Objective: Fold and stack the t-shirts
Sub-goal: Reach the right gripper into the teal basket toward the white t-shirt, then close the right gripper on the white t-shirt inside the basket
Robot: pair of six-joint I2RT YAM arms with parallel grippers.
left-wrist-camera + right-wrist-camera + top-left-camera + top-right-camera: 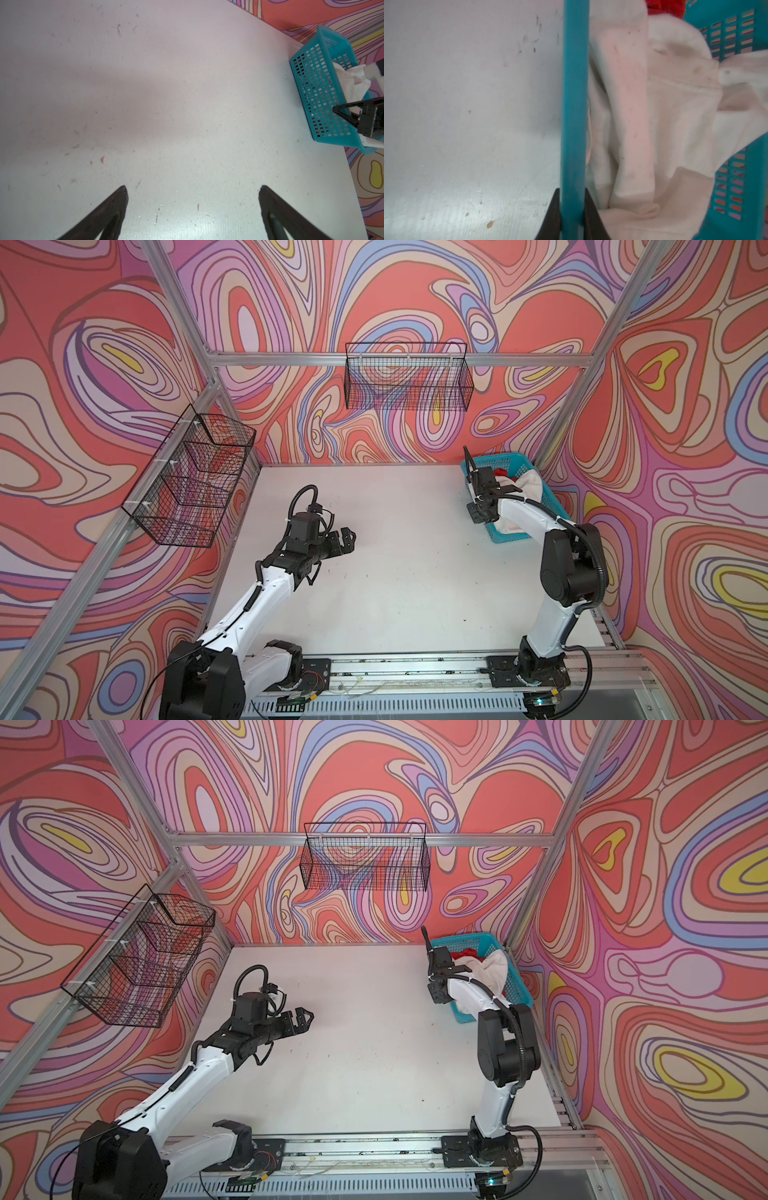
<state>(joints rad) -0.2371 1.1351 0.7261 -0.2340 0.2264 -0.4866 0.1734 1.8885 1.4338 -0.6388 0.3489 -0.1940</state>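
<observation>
Two end effectors show: the right end effector (572, 209) is clamped on the near rim of the teal basket (574, 104), at the far right of the desk (395, 572) in both top views. The white shirt (654, 124) fills the basket, the red shirt (664, 7) behind it. The left end effector (193, 193), fingers wide apart, hangs over bare desk at centre-left.

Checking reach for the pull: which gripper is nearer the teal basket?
Right. The right gripper is shut on the basket rim, white shirt just inside. The left gripper hangs open over bare table, well across from it.
</observation>
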